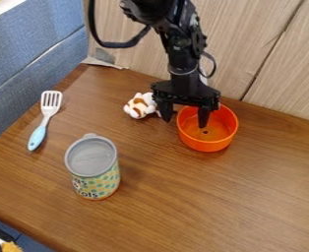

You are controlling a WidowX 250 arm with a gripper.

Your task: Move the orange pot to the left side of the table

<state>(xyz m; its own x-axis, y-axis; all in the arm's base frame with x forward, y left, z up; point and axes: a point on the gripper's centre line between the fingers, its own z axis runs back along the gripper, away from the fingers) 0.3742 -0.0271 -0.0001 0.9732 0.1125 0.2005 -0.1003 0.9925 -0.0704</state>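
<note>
Wooden table (197, 202): orange pot (206, 145) upright, round mouth facing up; fingers (203, 117) spread astride its wall, one inside.

- Spatula (37, 138) left on the table (197, 206)
- Can (97, 179) in front, right of the spatula
- Toy (138, 107) behind the can
- Pot (207, 144) right of the toy

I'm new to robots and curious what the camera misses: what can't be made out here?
All in the camera view:
- Inside of the can: hidden by its gray lid.
- Part of the orange pot's rim: behind the pincer.
- Whether the pincer touches the pot: too small to tell.
- Upper end of the arm: cut off by the top edge.
- Yellow thing, lower left: cut off by the bottom edge.
</note>
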